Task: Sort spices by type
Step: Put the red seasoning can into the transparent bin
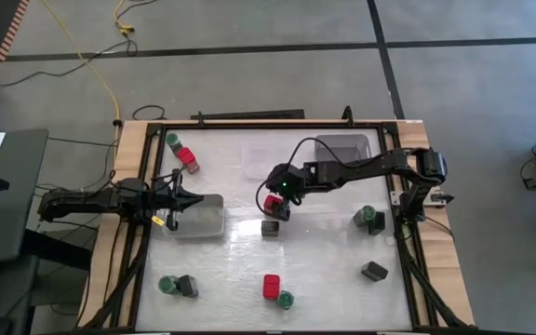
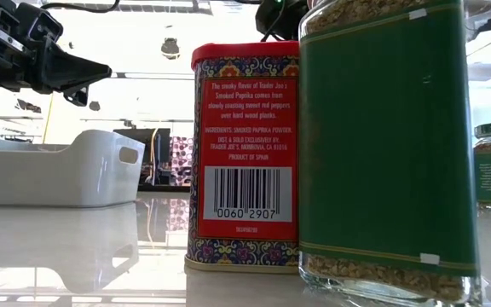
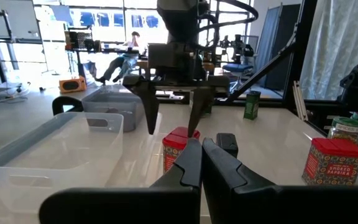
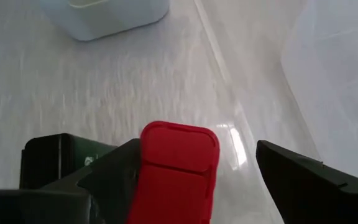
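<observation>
The right gripper (image 1: 275,207) hovered over a red tin (image 1: 273,202) at mid-worktop, jaws wide and straddling it, beside a dark tin (image 1: 270,226). The step appeared to be picking; closing came next. The left gripper (image 1: 177,199) waited over a tray (image 1: 203,223), jaws narrow.

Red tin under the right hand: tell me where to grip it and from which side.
Grip the red tin by its flat side walls just under the lid, from straight above. It stands upright, and the right hand hangs open astride it; mind the dark tin beside it.
</observation>
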Motion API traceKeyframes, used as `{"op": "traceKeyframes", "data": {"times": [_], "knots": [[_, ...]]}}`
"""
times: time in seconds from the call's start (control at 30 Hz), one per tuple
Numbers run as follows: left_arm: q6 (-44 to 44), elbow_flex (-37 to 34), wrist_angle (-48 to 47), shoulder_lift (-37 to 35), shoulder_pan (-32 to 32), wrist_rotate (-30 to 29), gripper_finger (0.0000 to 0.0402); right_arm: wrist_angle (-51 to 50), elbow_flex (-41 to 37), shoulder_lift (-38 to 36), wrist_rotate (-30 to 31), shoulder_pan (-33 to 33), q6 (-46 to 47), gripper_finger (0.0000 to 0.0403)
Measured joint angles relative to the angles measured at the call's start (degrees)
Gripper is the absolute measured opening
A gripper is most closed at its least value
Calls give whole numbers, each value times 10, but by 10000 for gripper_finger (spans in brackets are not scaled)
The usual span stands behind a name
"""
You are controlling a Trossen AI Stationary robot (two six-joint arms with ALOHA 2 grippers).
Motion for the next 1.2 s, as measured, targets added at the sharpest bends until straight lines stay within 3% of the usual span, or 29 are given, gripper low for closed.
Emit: {"op": "traceKeyframes", "data": {"times": [1.2], "knots": [[0, 0, 0, 0, 0, 0, 0, -1, -16, 0, 3, 9, 26, 345]]}}
